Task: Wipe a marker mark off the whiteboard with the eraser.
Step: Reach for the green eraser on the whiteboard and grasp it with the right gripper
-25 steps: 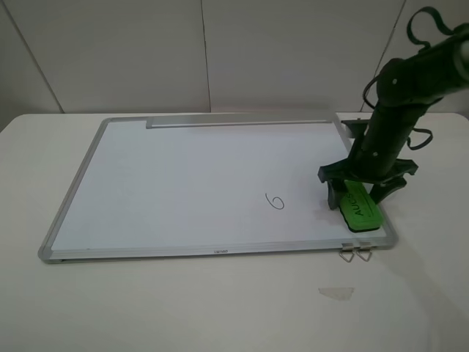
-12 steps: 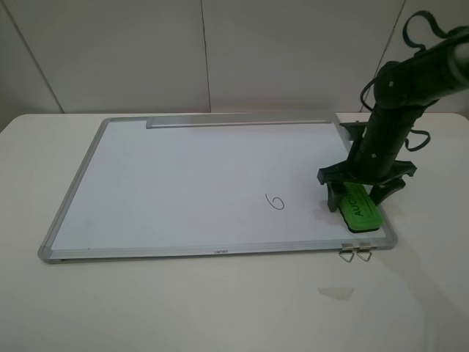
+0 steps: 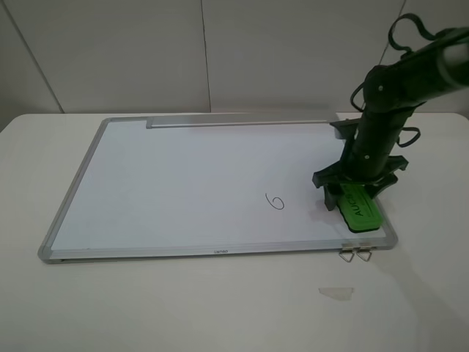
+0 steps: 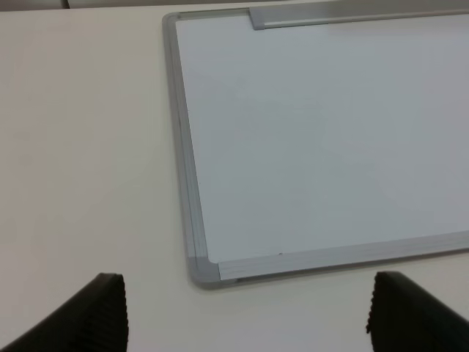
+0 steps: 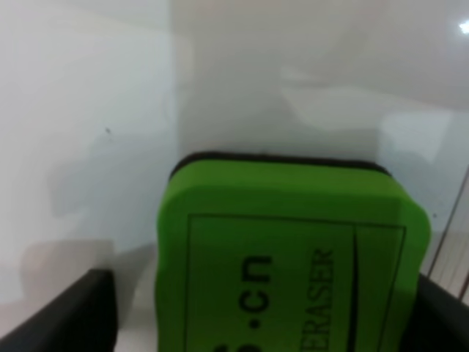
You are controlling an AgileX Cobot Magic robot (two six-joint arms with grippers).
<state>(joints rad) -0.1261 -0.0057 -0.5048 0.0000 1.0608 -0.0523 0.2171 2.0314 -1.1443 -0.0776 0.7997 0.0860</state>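
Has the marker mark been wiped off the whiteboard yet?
No, not wiped: the marker mark sits whole on the whiteboard, apart from the eraser.

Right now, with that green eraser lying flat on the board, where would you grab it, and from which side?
Probably across its two long sides, from straight above. The eraser is an oblong block lying flat near the whiteboard's corner, so its narrow width suits a pinch. The right tool straddles it that way, jaws open.
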